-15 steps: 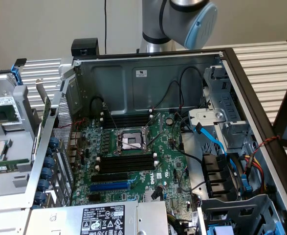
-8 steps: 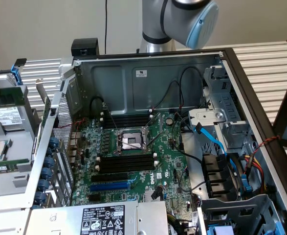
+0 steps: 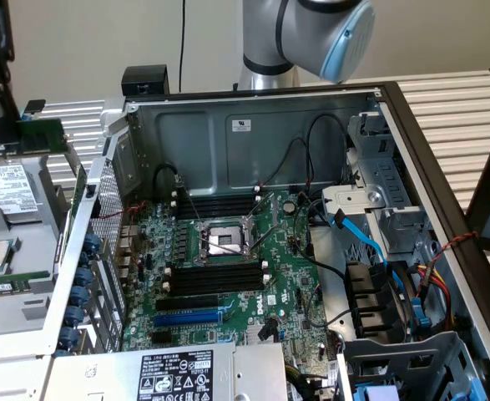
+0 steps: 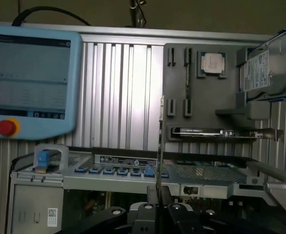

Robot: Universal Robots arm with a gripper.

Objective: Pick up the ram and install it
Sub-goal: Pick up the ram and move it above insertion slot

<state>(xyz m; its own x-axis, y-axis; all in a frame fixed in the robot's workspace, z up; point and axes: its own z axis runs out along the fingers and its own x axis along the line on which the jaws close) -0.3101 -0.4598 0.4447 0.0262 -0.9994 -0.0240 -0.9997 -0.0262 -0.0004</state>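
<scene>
The ram is a thin green stick held level above the parts tray at the exterior view's far left, outside the computer case. My gripper is shut on it from above. In the wrist view the ram appears edge-on as a thin upright strip rising from between my gripper's dark fingers. The black memory slots with white end clips lie on the motherboard, just in front of the CPU socket. A second bank of memory slots sits behind the socket.
The grey parts tray holds a CPU, a hard drive and an expansion card. A teach pendant hangs beside it. The case wall, cables and the blue expansion slot surround the motherboard.
</scene>
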